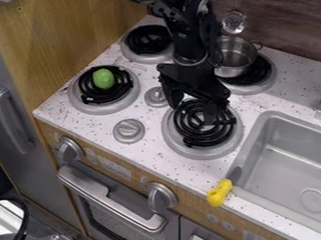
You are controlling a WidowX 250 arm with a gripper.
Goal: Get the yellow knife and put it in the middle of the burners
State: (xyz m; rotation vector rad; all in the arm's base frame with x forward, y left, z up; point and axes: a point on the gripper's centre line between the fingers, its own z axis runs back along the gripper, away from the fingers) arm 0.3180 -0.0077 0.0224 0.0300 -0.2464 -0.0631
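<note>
The surface is a white, dark-speckled toy stove counter (148,152), with a wood panel (73,40) at 11 o'clock in the view, brown wall boards (290,31) toward 2, a silver-handled oven (116,206) at 7 and a grey metal sink (277,118) at 4. The knife with a thick yellow handle (219,192) lies at 5, on the counter's front edge beside the sink, its grey blade pointing toward 1.

The black two-finger gripper (193,108) hangs just past centre toward 3, above the nearer right burner; its fingers stand apart, with nothing seen between them. The tips blend into the black coils and are hard to make out. The arm hides part of the farther right burner's surroundings and is cut off at 12; the sink is cut off at 4.

Counted: four black-coil burners (185,150), two round grey counter knobs (129,131), two silver oven knobs (162,197), one silver metal pot (239,53), one green oval object (103,78), one knife.
</note>
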